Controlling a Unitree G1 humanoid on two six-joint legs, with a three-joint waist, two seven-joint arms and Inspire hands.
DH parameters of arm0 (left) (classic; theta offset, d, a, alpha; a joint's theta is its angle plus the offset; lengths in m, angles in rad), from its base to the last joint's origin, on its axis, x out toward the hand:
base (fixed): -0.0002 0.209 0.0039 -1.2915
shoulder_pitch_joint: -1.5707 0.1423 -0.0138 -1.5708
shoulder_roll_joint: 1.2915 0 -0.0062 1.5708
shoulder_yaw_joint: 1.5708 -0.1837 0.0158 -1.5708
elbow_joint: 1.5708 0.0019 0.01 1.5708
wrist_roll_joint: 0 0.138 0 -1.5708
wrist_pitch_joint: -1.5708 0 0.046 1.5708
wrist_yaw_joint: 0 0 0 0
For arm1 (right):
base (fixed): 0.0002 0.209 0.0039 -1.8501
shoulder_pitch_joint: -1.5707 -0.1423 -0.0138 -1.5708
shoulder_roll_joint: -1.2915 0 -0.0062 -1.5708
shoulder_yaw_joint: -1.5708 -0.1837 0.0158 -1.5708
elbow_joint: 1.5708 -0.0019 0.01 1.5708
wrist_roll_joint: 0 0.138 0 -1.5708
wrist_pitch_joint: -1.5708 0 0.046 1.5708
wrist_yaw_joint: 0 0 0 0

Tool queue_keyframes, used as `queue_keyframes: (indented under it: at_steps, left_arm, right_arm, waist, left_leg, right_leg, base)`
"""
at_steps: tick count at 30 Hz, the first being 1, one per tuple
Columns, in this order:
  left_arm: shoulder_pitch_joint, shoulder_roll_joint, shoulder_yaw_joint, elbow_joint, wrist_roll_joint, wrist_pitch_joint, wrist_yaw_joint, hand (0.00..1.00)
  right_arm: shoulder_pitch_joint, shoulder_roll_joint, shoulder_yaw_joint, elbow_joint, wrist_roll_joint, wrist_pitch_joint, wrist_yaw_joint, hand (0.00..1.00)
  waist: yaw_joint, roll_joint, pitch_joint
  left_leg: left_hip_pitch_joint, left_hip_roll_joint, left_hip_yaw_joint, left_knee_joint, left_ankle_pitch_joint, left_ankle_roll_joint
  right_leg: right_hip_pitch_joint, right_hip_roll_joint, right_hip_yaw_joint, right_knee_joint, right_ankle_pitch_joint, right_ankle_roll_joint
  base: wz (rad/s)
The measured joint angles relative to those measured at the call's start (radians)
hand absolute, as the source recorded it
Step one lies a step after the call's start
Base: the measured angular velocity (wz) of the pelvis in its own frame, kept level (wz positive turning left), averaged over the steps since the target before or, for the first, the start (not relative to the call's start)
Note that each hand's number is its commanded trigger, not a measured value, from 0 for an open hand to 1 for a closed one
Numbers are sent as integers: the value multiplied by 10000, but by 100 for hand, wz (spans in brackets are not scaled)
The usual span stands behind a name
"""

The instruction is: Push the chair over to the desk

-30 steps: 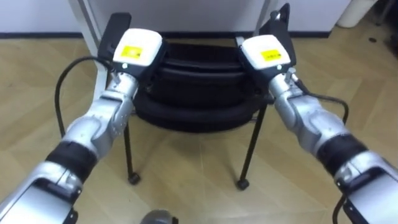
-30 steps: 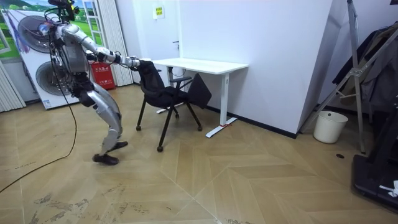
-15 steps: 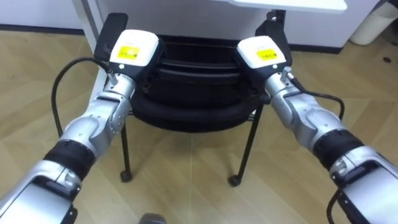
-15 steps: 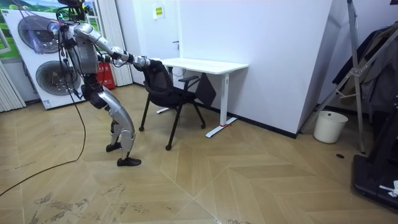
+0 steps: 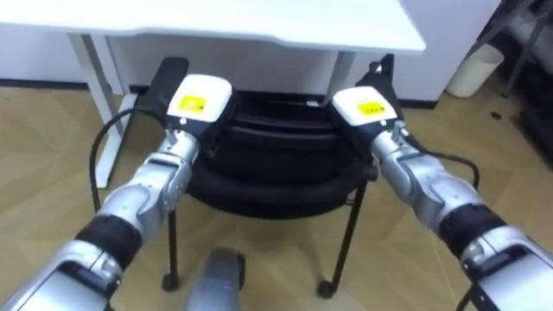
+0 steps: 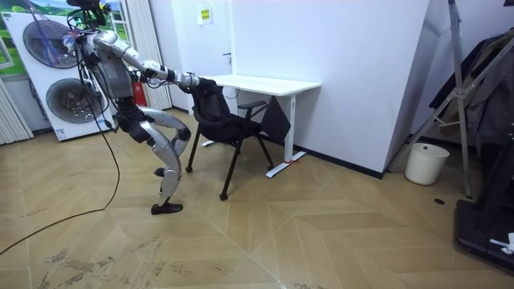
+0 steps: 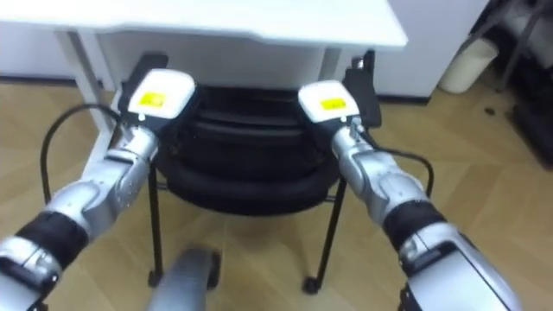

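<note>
In the room view, two stacked washing machines (image 6: 55,88) stand at the room view's left. Just beside them the robot balances on one foot with the other knee raised, both arms stretched out to the black chair (image 5: 275,168). The left robot hand (image 5: 200,102) lies on the left top corner of the chair's back, and the right robot hand (image 5: 367,107) lies on the right top corner. Whether either is wide or closed cannot be told. Each carries a yellow sticker on its white back, with print too small to read. The chair stands on the wooden floor with its back towards the robot, close against the white table (image 5: 259,24). A small yellow sign (image 6: 206,14) on the wall above is also illegible. A white bin (image 5: 474,69) stands well apart on the right.
</note>
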Motion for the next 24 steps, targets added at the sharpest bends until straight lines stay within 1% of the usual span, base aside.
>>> queue_keyframes:
  at_steps: [1,2,3,4,5,6,7,8,9,10,11,12,13,14,15,16,17,18,19,20,21,22,23,24]
  left_arm:
    - [71,-17,1,11,-11,-1,16,100]
    - [87,6,0,-6,-18,-15,16,100]
    - [96,24,10,-21,-60,-37,16,100]
    - [137,29,20,-112,-133,-43,12,100]
    - [177,33,31,-175,-184,-33,7,100]
    - [215,49,42,-190,-216,-70,-18,100]
    - [264,64,100,-191,-216,-117,-50,100]
    - [284,76,160,-196,-216,-160,-81,100]
    - [308,106,213,-199,-216,-235,-130,100]
    - [314,136,238,-229,-200,-247,-136,100]
    - [296,168,248,-266,-170,-245,-150,100]
    - [266,191,285,-340,-23,-226,-216,100]
    - [268,254,309,-453,71,-230,-349,100]
    - [268,310,313,-521,82,-232,-434,100]
    - [257,401,334,-675,94,-225,-582,100]
    - [222,458,390,-814,132,-214,-753,100]
    - [158,469,391,-849,147,-222,-857,100]
    - [-40,455,388,-897,160,-206,-1039,100]
    - [-217,451,484,-1019,160,-190,-1163,100]
    - [-249,417,520,-1056,159,-145,-1247,100]
    - [-174,404,548,-1199,159,-163,-1565,100]
    - [98,513,656,-1424,149,-268,-1743,100]
    - [259,605,693,-1592,158,-271,-1742,100]
    - [353,835,681,-1836,228,-261,-1745,100]
  right_arm:
    - [44,-12,0,36,-43,-108,3,100]
    - [44,-18,0,38,-47,-167,2,100]
    - [48,-66,-1,-4,-50,-251,-30,100]
    - [50,-147,-1,-58,-63,-307,-93,100]
    - [59,-183,3,-110,-78,-320,-125,100]
    - [94,-208,8,-155,-117,-333,-172,100]
    - [115,-179,8,-167,-192,-332,-201,100]
    - [127,-174,8,-201,-221,-332,-204,100]
    - [213,-177,6,-353,-251,-290,-209,100]
    - [353,-164,-2,-509,-250,-224,-288,100]
    - [396,-142,-26,-575,-248,-174,-320,100]
    - [500,-113,-40,-671,-244,-83,-400,100]
    - [544,-93,-36,-689,-205,-73,-395,100]
    - [542,-69,-36,-690,-205,-73,-382,100]
    - [538,-55,-36,-727,-158,-73,-385,100]
    - [545,-65,-36,-793,-95,-73,-396,100]
    - [549,-80,-37,-802,-13,-75,-395,100]
    - [545,-144,-37,-830,257,-76,-395,100]
    - [369,-266,-48,-899,360,-68,-381,100]
    - [326,-278,-54,-908,329,-3,-400,100]
    - [375,-307,-44,-955,292,102,-381,100]
    - [478,-243,-2,-1006,228,115,-288,100]
    - [521,-144,-2,-1005,180,134,-289,100]
    - [564,19,-7,-1008,182,169,-387,100]
  waist:
    - [-33,4,32]
    - [-89,79,14]
    - [-241,222,-1]
    - [-324,405,-38]
    - [-342,491,-66]
    - [-346,575,-92]
    - [-329,668,-145]
    - [-319,703,-190]
    - [-316,740,-332]
    - [-341,717,-409]
    - [-407,727,-459]
    - [-479,584,-513]
    - [-345,437,-589]
    - [-328,381,-616]
    - [-333,287,-622]
    - [-467,74,-589]
    - [-516,-111,-599]
    - [-550,-485,-593]
    - [-580,-561,-508]
    - [-674,-379,-441]
    - [-615,-304,-550]
    - [-296,-337,-785]
    - [-218,-301,-820]
    - [-135,-268,-890]
  left_leg:
    - [14,-22,222,-862,-114,-67]
    - [91,-43,291,-1496,-141,-106]
    - [434,-119,407,-3048,-246,-256]
    - [1015,-160,486,-4960,-291,-317]
    - [1360,-153,502,-5943,-293,-318]
    - [2127,-181,502,-7606,-294,-316]
    - [2845,-208,486,-8823,-295,-314]
    - [3112,-205,465,-9265,-298,-311]
    - [3480,-185,339,-9773,-320,-279]
    - [3856,-193,-13,-10023,-481,-267]
    - [3925,-213,-4,-10047,-448,-181]
    - [3936,-386,43,-10008,-712,-137]
    - [3974,-399,308,-10004,-849,60]
    - [3982,-387,478,-10019,-911,155]
    - [3953,-349,887,-10032,-1012,305]
    - [3892,-331,1469,-9975,-1083,416]
    - [3874,-311,1824,-9919,-1116,467]
    - [3802,-300,2398,-9683,-1155,499]
    - [3464,-274,2477,-9042,-1248,375]
    - [3275,-270,2221,-8583,-1371,352]
    - [3046,-456,1203,-7778,-1796,174]
    - [3150,-680,39,-6998,-2349,-56]
    - [3400,-748,-429,-7029,-2835,-276]
    - [3627,-896,-665,-7397,-3236,-150]
  right_leg:
    - [102,-7,13,-52,-64,60]
    - [124,-1,14,-51,-123,146]
    - [80,100,58,-47,-279,462]
    - [64,191,77,-41,-301,498]
    - [76,224,106,-36,-312,519]
    - [55,277,226,-33,-365,616]
    - [34,283,375,-35,-408,699]
    - [-6,283,430,-37,-437,754]
    - [-105,265,487,-51,-503,878]
    - [-114,236,536,-74,-570,1006]
    - [-143,187,529,-65,-620,1104]
    - [-195,111,695,-32,-696,1255]
    - [-251,35,888,-22,-777,1417]
    - [-251,-56,880,-22,-822,1507]
    - [-169,-289,710,168,-954,1744]
    - [-134,-609,634,549,-1254,1907]
    - [-52,-704,627,860,-1426,1852]
    - [298,-755,446,1195,-1795,1704]
    - [530,-701,273,1117,-2517,1320]
    - [522,-622,297,1132,-2649,1345]
    - [468,-668,310,1130,-2640,1323]
    - [576,-1252,-128,1032,-2666,1496]
    - [842,-1395,-444,816,-2642,1687]
    - [1324,-1554,-978,398,-2480,2050]
  base:
    - [15]
    - [20]
    - [18]
    - [12]
    - [-10]
    - [-25]
    - [-29]
    - [-23]
    - [-11]
    - [0]
    - [14]
    - [0]
    - [-11]
    - [-16]
    - [19]
    - [37]
    - [53]
    - [36]
    - [31]
    - [-12]
    - [-62]
    - [-84]
    - [-61]
    - [-12]
